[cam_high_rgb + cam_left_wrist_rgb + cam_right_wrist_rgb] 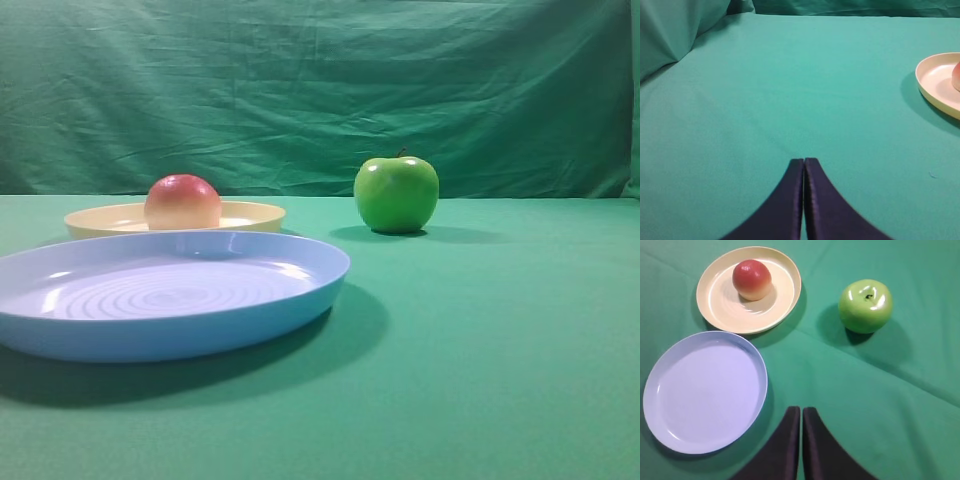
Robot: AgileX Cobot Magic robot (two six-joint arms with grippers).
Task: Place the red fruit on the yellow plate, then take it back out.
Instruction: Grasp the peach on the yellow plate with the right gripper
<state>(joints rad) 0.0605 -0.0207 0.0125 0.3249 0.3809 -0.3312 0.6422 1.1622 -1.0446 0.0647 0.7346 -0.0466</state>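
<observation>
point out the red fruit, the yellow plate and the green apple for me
small glossy red fruit [752, 279], right wrist view, its red top
shallow round cream-yellow plastic plate [720, 307], right wrist view, bare inner floor
glossy green apple [396, 194], exterior high view, its front face

You're looking at a bench [500, 340] covered edge to edge in a green cloth [900, 390] with a few soft creases, the same cloth rising as a backdrop behind it. Directly on the cloth you have three things: the yellow plate [720, 310] toward the back left, the large light-blue plate [705, 390] just in front of it with their rims nearly touching, and the green apple [865, 305] standing upright, stem up, well apart to the right. The light-blue plate and the apple each cast a dark shadow onto the cloth beside them.
</observation>
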